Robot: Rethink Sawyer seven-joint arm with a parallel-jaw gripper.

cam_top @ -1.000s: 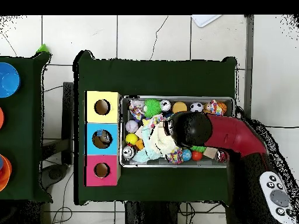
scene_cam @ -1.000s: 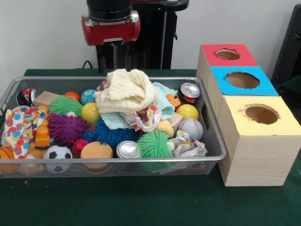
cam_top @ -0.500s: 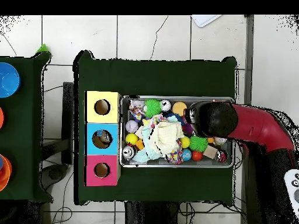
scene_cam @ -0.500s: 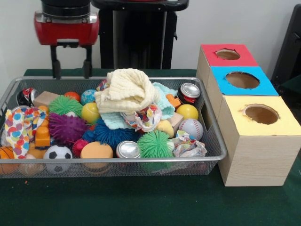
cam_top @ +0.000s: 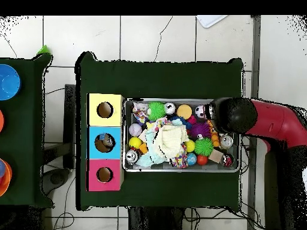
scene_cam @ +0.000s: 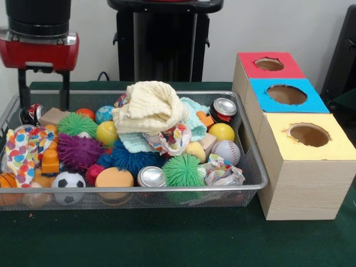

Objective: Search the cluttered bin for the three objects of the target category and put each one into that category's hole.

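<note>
We find the gripper point(scene_cam: 43, 89) at the upper left of the front view, above the left end of the cluttered bin point(scene_cam: 253, 167); its two dark fingers point(scene_cam: 23, 89) hang parted, holding nothing. We see crinkly plastic wrappers among the toys, with a cream cloth point(scene_cam: 149, 107) heaped at centre. The hole point(scene_cam: 286, 94) lies in the blue-topped box, right of the bin.

- The arm point(scene_cam: 38, 28) is cut off by the top edge of the front view.
- In the overhead view, the claw and the bin's point(cam_top: 180, 100) right end are covered by the arm's black head point(cam_top: 235, 115).
- The basketball point(scene_cam: 6, 182) is cut off at the left edge.
- Whatever lies under the cream cloth point(scene_cam: 149, 107) is hidden.
</note>
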